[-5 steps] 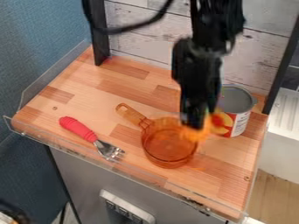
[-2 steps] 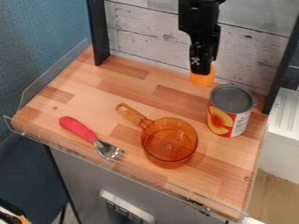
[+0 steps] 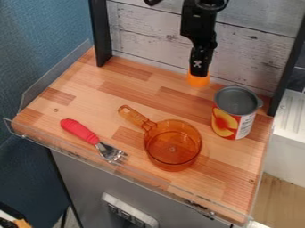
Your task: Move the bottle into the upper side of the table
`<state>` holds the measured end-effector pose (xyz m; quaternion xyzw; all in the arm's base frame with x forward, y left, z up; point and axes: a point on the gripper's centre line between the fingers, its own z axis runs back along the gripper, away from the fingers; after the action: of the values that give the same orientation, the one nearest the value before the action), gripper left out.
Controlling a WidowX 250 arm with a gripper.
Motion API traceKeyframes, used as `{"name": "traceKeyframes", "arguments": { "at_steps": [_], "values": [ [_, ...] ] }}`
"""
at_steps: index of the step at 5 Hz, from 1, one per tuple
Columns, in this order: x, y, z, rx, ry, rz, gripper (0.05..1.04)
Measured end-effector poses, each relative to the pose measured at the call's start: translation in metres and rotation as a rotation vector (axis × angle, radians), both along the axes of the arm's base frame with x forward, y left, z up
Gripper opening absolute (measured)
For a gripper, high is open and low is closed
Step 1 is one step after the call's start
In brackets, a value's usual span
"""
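At the upper middle, near the back of the wooden table [image 3: 134,82], my gripper [image 3: 199,71] hangs from the top edge in front of the whitewashed plank wall. It is shut on a small orange object [image 3: 198,81], which I take for the bottle. The upper part of this object is hidden behind the black fingers. Whether its underside touches the tabletop, I cannot tell.
A can [image 3: 234,113] with a fruit label stands right of and below the gripper. A transparent orange pan [image 3: 173,149] sits mid-table, with a red-handled fork [image 3: 80,131] to its left. Clear guards [image 3: 56,73] and black posts [image 3: 100,33] border the table.
From over the pan, my gripper has moved up the view to the back of the table with the orange object, then slightly left. Pan, can and fork are unmoved.
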<state>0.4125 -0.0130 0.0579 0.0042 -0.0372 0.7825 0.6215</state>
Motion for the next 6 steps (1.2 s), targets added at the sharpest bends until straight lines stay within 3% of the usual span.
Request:
{"name": "traceKeyframes", "arguments": {
  "at_steps": [2, 3, 4, 5, 6],
  "values": [
    [-0.001, 0.008, -0.030, 0.053, 0.028, 0.035, 0.601],
    [0.000, 0.010, -0.031, 0.062, 0.016, 0.052, 0.650],
    [-0.008, 0.010, -0.038, 0.023, 0.044, 0.135, 0.937],
    [-0.014, 0.020, -0.039, -0.006, 0.058, 0.159, 1.007],
    [-0.013, 0.018, -0.025, -0.031, 0.028, 0.157, 1.001]
  ]
}}
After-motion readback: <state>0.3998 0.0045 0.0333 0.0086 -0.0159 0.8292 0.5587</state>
